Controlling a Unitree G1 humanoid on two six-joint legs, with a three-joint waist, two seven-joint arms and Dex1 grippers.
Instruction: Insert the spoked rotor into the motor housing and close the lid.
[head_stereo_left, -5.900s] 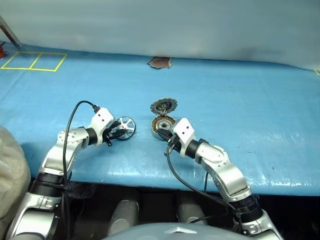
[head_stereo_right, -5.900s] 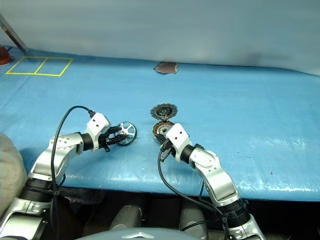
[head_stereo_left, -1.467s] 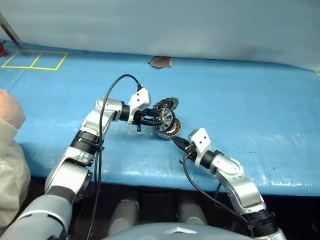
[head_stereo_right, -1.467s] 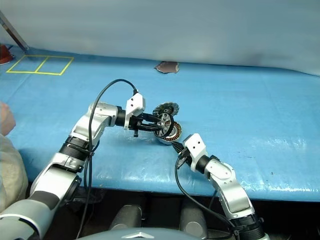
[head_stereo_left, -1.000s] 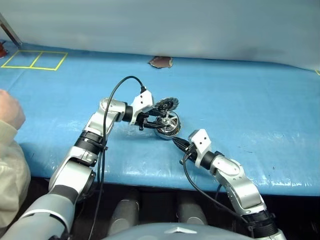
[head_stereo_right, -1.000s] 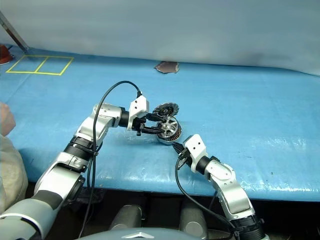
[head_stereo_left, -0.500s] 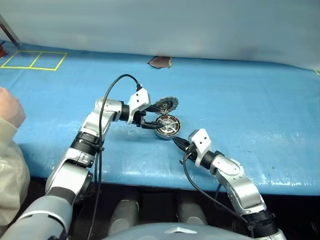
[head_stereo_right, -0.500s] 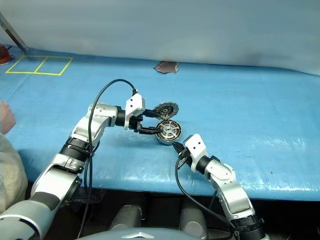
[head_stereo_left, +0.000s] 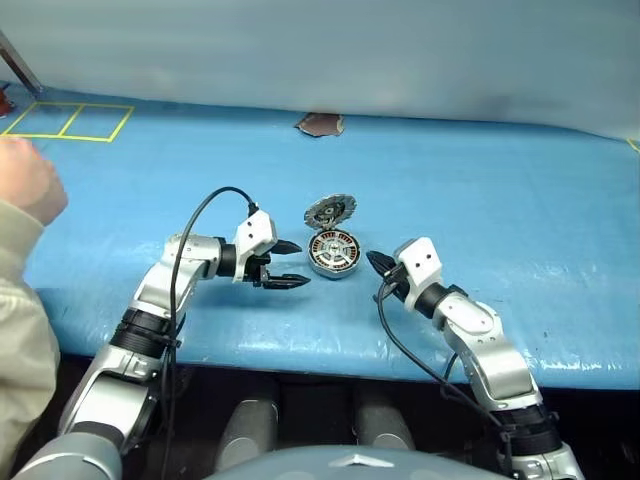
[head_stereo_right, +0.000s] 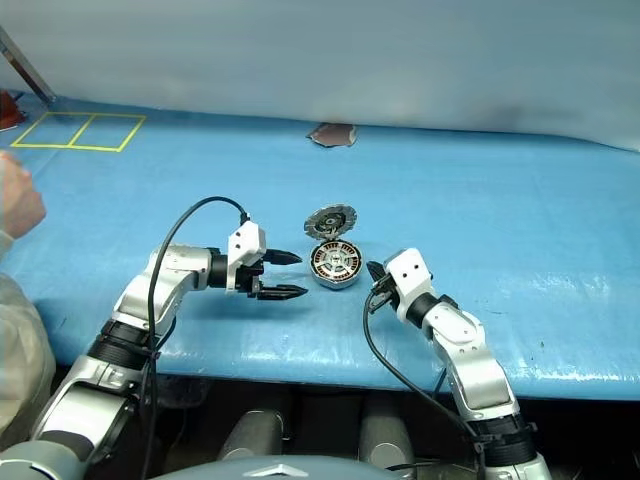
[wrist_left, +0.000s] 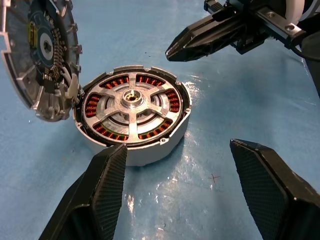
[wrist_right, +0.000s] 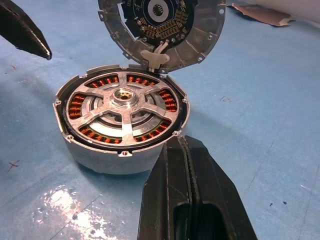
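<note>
The rotor (wrist_left: 131, 105) already sat inside the housing (wrist_right: 100, 160), its spokes lying flat over the ring of copper windings, and the hub was in the centre. So the first part of the task looked done. The housing stood on the blue table (head_stereo_left: 520, 200), between the two grippers.

The lid (wrist_right: 161, 30) was not closed. It stood up, tilted, on the far edge of the housing, joined to the rim, with its inner face turned toward the robot.

The left gripper (head_stereo_left: 287, 264) was just beside the housing, on its left, with fingers spread apart and nothing between them. It did not touch the housing. The right gripper (head_stereo_left: 377, 263) was near the housing on the other side, with fingers pressed together and holding nothing.

What was left, as I judge it, was only to push the lid down over the rotor until it lay flat on the rim. The closed right gripper seemed well placed to do this.
</note>
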